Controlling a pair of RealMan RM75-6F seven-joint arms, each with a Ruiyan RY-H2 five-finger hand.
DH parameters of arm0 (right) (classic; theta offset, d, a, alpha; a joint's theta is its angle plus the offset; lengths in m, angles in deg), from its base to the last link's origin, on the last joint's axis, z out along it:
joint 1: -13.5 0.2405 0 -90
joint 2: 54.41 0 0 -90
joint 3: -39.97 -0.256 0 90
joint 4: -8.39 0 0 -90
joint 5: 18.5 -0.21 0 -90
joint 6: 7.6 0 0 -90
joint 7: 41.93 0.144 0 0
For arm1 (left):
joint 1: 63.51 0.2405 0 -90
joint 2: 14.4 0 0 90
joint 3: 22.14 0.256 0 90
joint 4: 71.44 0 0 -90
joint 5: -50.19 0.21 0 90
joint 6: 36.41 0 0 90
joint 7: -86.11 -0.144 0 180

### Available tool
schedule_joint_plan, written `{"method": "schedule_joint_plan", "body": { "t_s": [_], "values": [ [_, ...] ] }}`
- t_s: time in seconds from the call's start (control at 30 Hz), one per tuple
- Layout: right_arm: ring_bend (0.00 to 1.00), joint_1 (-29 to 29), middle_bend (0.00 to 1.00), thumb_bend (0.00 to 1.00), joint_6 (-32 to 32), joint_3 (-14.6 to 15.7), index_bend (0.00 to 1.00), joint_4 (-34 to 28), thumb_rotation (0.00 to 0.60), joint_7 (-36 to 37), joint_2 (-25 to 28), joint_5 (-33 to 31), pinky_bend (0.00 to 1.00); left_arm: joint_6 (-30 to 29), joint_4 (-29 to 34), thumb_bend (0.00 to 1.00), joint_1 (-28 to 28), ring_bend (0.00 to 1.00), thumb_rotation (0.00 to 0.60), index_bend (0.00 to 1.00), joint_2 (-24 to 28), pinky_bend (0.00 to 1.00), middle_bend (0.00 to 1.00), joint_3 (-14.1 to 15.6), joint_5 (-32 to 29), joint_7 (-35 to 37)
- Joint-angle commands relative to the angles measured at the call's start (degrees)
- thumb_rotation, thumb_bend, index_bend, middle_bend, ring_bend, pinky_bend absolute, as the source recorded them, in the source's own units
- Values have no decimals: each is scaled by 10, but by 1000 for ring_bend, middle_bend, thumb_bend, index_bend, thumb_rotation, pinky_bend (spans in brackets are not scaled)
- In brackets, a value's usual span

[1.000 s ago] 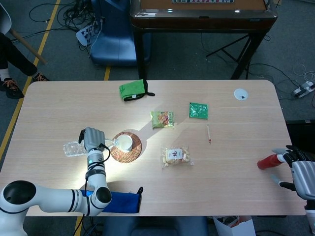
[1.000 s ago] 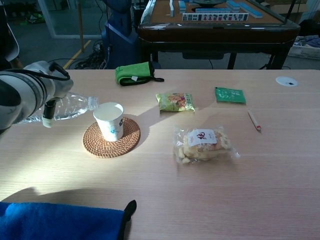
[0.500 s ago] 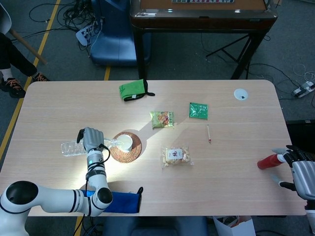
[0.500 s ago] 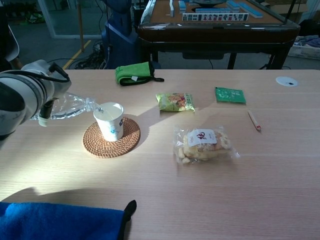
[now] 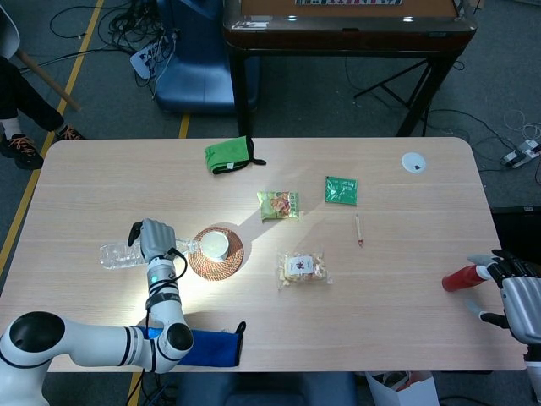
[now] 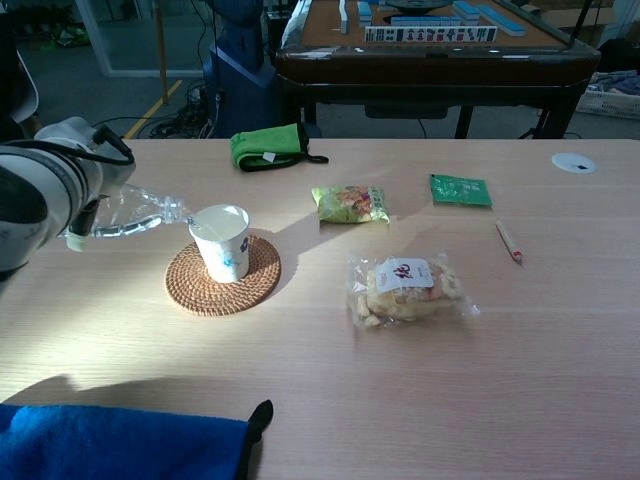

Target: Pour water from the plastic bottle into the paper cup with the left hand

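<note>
My left hand (image 5: 153, 239) grips a clear plastic bottle (image 5: 118, 254) lying nearly level, its neck pointing right at the rim of the white paper cup (image 5: 215, 244). In the chest view the bottle (image 6: 135, 213) is tipped with its mouth just at the left edge of the cup (image 6: 222, 242), and the left hand (image 6: 60, 190) wraps its body. The cup stands upright on a round woven coaster (image 6: 222, 275). My right hand (image 5: 517, 296) is raised above the table's right edge, with a red object (image 5: 461, 278) at its fingers, apparently held.
A snack bag (image 5: 303, 267) lies right of the coaster, with a green snack packet (image 5: 279, 204), a green sachet (image 5: 341, 189) and a pencil (image 5: 358, 229) further back. A green cloth (image 5: 228, 156) sits at the rear left. A blue cloth (image 6: 120, 441) covers the front left edge.
The left hand and bottle have drawn slightly left, the bottle's base tilting up and its mouth settling at the cup's left rim. The right hand has not moved.
</note>
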Motion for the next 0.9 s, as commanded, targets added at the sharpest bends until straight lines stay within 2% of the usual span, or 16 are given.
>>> {"method": "schedule_joint_plan", "body": {
  "t_s": [0.03, 0.53, 0.9],
  "values": [
    [181, 1, 340, 54, 1, 0, 302, 0, 600, 1, 0, -1, 284, 2, 0, 207, 1, 592, 600, 643, -1, 609, 745, -2, 0, -1],
    [181, -1, 341, 54, -1, 0, 302, 0, 600, 4, 2, 0, 284, 5, 1, 208, 0, 593, 600, 645, -4, 610, 749, -9, -2, -13],
    [183, 1, 342, 54, 5, 0, 302, 1, 600, 1, 0, -2, 284, 41, 18, 207, 12, 595, 600, 647, 8, 615, 751, -36, -13, 24]
  ]
}}
